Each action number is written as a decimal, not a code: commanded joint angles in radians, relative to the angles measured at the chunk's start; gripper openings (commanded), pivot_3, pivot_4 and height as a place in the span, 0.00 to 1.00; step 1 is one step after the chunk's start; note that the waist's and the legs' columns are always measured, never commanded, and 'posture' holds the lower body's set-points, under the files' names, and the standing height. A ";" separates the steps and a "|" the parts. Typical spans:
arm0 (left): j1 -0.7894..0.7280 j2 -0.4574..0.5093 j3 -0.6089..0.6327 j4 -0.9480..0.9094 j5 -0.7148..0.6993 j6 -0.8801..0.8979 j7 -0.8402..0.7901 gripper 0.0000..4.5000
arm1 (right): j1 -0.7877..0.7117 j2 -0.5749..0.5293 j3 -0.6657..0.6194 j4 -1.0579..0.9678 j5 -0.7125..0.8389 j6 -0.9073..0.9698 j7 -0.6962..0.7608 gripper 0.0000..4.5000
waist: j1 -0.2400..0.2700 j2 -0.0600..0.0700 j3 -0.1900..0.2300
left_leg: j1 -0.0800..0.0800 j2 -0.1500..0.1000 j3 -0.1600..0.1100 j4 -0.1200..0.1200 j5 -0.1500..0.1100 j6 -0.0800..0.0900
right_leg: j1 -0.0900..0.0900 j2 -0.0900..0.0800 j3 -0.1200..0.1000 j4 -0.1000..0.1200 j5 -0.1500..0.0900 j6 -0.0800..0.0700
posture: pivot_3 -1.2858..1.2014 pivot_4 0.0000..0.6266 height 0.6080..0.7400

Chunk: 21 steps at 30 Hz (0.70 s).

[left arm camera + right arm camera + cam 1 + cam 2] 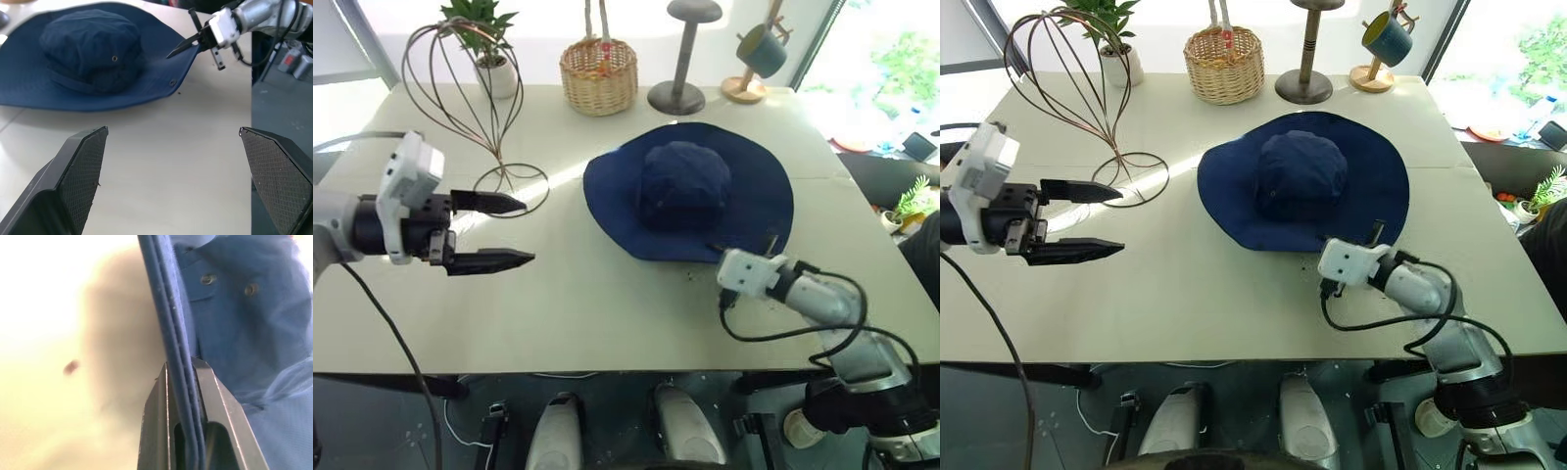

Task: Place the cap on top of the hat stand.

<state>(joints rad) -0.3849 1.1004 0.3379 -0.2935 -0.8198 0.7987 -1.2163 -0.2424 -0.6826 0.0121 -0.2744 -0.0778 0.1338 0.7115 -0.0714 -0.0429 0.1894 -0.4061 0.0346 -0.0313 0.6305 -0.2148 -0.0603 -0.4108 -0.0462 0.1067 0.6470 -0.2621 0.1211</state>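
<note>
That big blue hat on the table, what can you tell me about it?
The cap is a floppy navy fabric sun hat with a rounded crown, a very wide round brim and small metal eyelets. It lies crown up on the pale table, right of the hat stand. The right hand is shut on the brim's near edge, pinching it and lifting that corner slightly. The left hand is open, away from it.

Wide-brimmed navy-blue fabric cap (93,58) lying on pale tabletop (166,161), right gripper (183,46) pinching its lifted brim edge, left gripper's black textured fingers (80,171) spread apart in foreground.
</note>
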 commanded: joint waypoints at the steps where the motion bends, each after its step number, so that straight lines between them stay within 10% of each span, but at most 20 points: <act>1: 0.018 0.018 0.105 -0.010 -0.028 0.018 0.033 1.00 | -0.167 -0.014 -0.120 -0.106 0.233 0.200 0.067 0.00 | 0.000 0.003 0.002 | 0.000 0.000 0.000 0.000 0.000 0.000 | 0.000 0.000 0.000 0.000 0.000 0.000 | 0.52 0.24 1.00; 9: 0.127 0.011 0.383 -0.050 -0.117 0.137 0.144 1.00 | -0.684 -0.016 -0.104 0.146 0.363 0.391 0.108 0.00 | 0.000 0.006 0.004 | -0.002 0.000 0.000 -0.002 0.000 0.000 | -0.003 0.000 -0.001 0.000 0.000 0.000 | 0.52 0.24 1.00; 21: 0.315 -0.040 0.620 -0.165 -0.191 0.196 0.243 1.00 | -1.272 0.079 0.018 1.090 0.169 0.205 0.041 0.00 | -0.004 0.008 0.005 | -0.008 0.000 0.003 -0.003 0.000 0.000 | -0.012 -0.001 0.000 0.000 0.000 -0.002 | 0.52 0.24 1.00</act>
<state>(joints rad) -0.0775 1.0594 0.8994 -0.4374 -0.9920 0.9885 -0.9845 -1.4492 -0.5983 0.0669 0.7715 0.0988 0.3973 0.7659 -0.0754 -0.0347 0.1948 -0.4173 0.0349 -0.0284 0.6271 -0.2148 -0.0603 -0.4260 -0.0475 0.1067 0.6473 -0.2616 0.1195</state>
